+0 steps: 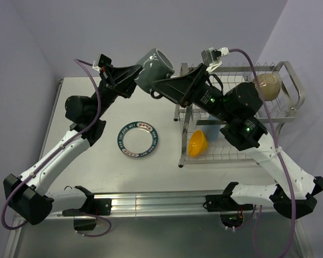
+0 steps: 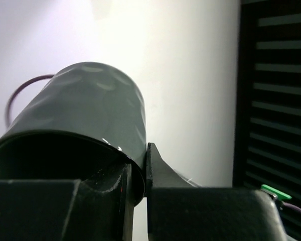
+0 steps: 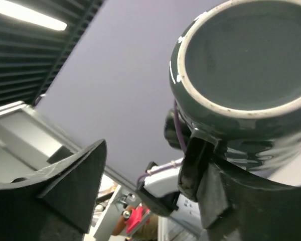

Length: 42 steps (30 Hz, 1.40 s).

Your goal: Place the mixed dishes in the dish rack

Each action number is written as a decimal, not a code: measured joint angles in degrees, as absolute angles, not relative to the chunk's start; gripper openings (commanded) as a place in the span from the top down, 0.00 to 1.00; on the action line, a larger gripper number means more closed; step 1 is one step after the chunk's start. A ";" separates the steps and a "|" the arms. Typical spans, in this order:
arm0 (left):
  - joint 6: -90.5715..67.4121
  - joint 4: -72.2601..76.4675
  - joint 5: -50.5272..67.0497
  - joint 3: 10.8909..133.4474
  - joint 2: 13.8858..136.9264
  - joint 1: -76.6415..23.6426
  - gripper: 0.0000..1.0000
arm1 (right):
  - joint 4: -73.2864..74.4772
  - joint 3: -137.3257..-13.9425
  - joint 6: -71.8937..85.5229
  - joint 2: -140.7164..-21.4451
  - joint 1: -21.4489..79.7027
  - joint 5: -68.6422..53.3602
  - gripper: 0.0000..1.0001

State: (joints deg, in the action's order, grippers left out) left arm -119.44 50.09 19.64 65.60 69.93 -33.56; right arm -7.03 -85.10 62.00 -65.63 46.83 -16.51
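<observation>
The dark mug [image 1: 155,67] hangs in the air above the far table, tilted. My left gripper [image 1: 141,73] is shut on its wall, one finger inside the rim and one outside, as the left wrist view [image 2: 146,155] shows on the mug [image 2: 90,105]. My right gripper [image 1: 160,88] is open beside the mug; in the right wrist view [image 3: 148,150] the mug's base [image 3: 246,55] sits over its right finger. The white plate with a teal rim [image 1: 138,139] lies on the table. The dish rack [image 1: 290,72] holds the beige bowl [image 1: 267,86], small orange bowl [image 1: 197,143] and light blue tumbler [image 1: 212,130]. The clear glass is hidden.
The rack stands at the right of the grey table [image 1: 97,172], partly under my right arm. Walls close the table in at the back and left. A metal rail [image 1: 161,203] runs along the near edge by the arm bases.
</observation>
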 measured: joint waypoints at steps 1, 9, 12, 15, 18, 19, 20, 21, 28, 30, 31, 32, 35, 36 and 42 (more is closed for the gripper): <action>-118.76 47.37 20.97 65.89 69.49 -33.23 1.00 | -4.21 -85.97 61.25 -65.28 46.87 -16.93 0.14; -100.79 19.07 31.09 76.84 68.05 -31.97 1.00 | 21.58 -94.56 55.24 -65.34 46.89 -15.94 0.00; -92.71 9.10 33.21 81.01 68.05 -32.05 1.00 | 25.52 -94.56 53.58 -65.14 46.89 -14.20 0.00; -87.02 1.85 34.26 83.29 68.05 -32.05 1.00 | 28.88 -94.50 52.62 -65.12 46.87 -13.02 0.03; -84.42 -0.91 34.96 83.55 67.79 -32.08 1.00 | 31.38 -94.50 51.79 -65.28 46.87 -12.69 0.17; -84.05 -1.37 35.00 83.53 67.64 -32.08 1.00 | 31.77 -94.50 51.55 -65.39 46.87 -12.64 0.32; -83.94 -1.37 35.07 83.48 67.40 -32.08 1.00 | 32.03 -94.43 51.03 -65.49 46.87 -12.60 0.38; -83.70 -1.06 35.20 83.48 67.18 -32.05 1.00 | 31.99 -94.02 51.05 -65.52 46.83 -12.27 0.41; -83.24 1.43 34.39 82.37 65.73 -31.75 1.00 | 25.82 -89.91 51.33 -64.58 46.72 -12.19 0.51; -83.57 3.16 34.30 81.65 65.65 -31.73 1.00 | 23.68 -88.36 51.22 -64.03 46.59 -12.29 0.64; -84.14 4.43 34.11 80.97 65.41 -31.70 1.00 | 23.18 -88.01 51.16 -63.94 46.48 -12.62 0.77; -85.10 5.76 33.98 80.31 65.08 -31.59 1.00 | 22.79 -87.72 50.96 -63.86 46.35 -13.17 0.82; -85.17 10.22 34.02 78.52 63.81 -31.40 1.00 | 21.10 -87.59 53.41 -64.01 46.09 -14.96 0.89; -85.23 11.31 34.06 78.30 63.48 -31.38 1.00 | 20.49 -87.59 53.56 -64.07 46.11 -15.51 0.89; -86.24 13.61 33.71 78.28 63.37 -31.35 1.00 | 17.08 -87.59 53.95 -64.60 46.09 -17.91 0.76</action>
